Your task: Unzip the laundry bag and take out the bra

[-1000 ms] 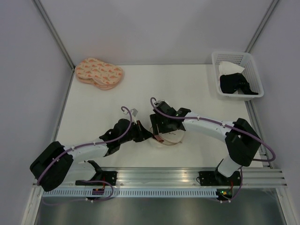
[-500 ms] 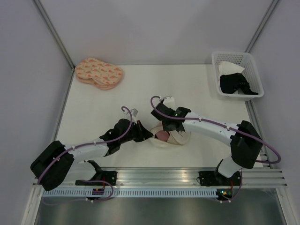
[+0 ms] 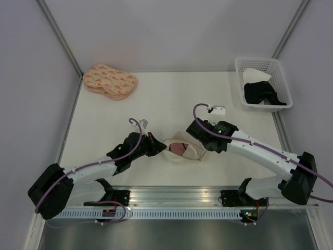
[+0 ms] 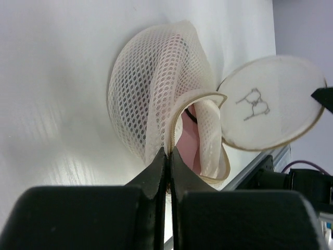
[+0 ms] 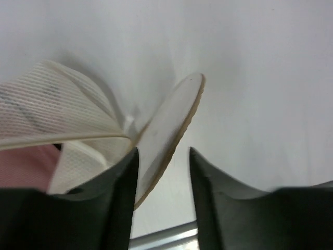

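The laundry bag (image 3: 175, 157) lies at the table's middle front, unzipped and gaping. The dusty-pink bra (image 3: 180, 148) shows inside it. In the left wrist view the mesh wall (image 4: 148, 94) arches up, the bra (image 4: 190, 143) sits in the opening, and the round cream face with the line drawing (image 4: 265, 107) folds out to the right. My left gripper (image 3: 162, 148) (image 4: 168, 155) is shut on the bag's zipper edge. My right gripper (image 3: 200, 148) (image 5: 163, 156) is open, with the cream round face (image 5: 166, 130) edge-on between its fingers, against the left one.
Peach oval pads (image 3: 110, 81) lie at the back left. A white lattice basket (image 3: 278, 70) at the back right holds a black garment (image 3: 263, 94) and a white cloth. A metal rail (image 3: 177, 195) runs along the front edge.
My right arm has drawn back to the right from over the bag. The bag's round face has swung open to the right and the pink bra now shows. My left gripper still holds.
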Robot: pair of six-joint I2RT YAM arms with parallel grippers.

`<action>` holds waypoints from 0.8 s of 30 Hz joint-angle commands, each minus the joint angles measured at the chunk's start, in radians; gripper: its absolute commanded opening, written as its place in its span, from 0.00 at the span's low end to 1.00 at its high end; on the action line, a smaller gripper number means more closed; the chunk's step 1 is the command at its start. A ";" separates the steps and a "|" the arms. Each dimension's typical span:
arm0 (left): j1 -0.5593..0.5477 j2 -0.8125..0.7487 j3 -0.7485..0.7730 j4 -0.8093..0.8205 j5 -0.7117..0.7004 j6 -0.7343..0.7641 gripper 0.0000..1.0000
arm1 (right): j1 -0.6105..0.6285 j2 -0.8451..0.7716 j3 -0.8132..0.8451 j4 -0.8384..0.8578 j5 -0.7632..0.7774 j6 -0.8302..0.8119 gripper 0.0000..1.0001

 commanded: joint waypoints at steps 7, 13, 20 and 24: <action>0.000 -0.024 0.005 -0.014 -0.056 -0.048 0.02 | 0.016 -0.247 -0.043 -0.038 -0.070 -0.065 0.75; -0.002 0.010 -0.007 0.000 -0.011 -0.061 0.02 | 0.019 -0.236 -0.129 0.312 -0.377 -0.246 0.74; -0.003 0.004 -0.020 -0.022 -0.024 -0.061 0.02 | 0.034 -0.111 -0.172 0.539 -0.534 -0.313 0.69; -0.003 0.018 -0.024 -0.013 -0.018 -0.066 0.02 | 0.034 -0.023 -0.174 0.637 -0.591 -0.336 0.68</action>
